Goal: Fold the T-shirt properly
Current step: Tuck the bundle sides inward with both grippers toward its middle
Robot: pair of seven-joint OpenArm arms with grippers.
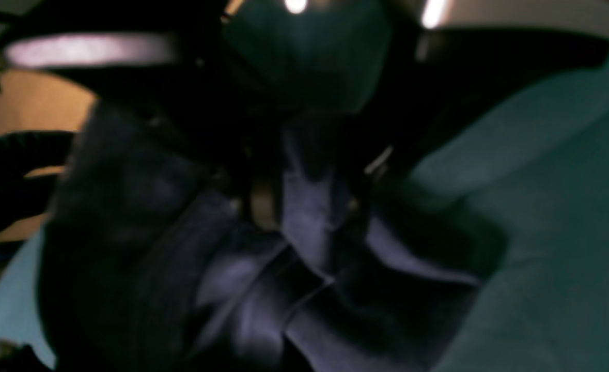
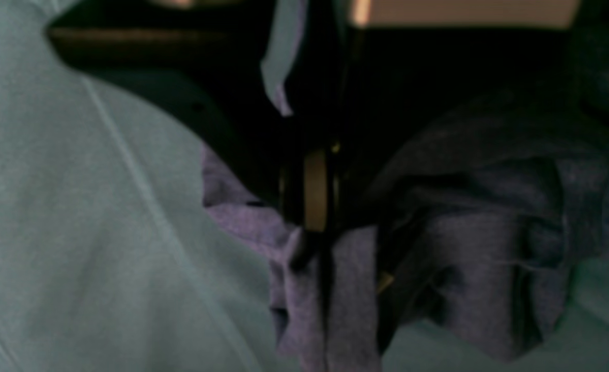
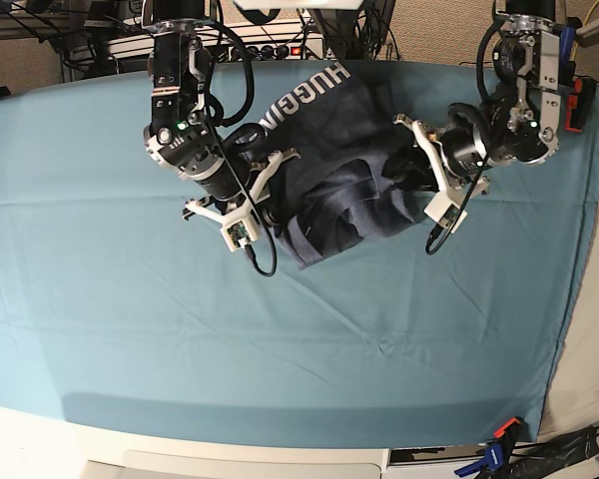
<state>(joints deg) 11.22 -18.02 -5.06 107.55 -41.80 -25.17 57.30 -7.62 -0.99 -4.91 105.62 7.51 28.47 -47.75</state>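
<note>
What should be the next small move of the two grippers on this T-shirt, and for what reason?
Probably the left gripper should reach a little further in and close on the T-shirt. Its jaws look spread around a fold, while the right gripper is shut on the opposite edge, and the shirt lies bunched on the teal table cloth, not yet flat.

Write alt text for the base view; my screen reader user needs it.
A crumpled navy T-shirt lies on a teal table cloth, a robot arm at each side: the right gripper pinches its edge, the left gripper reaches into the fabric.
</note>
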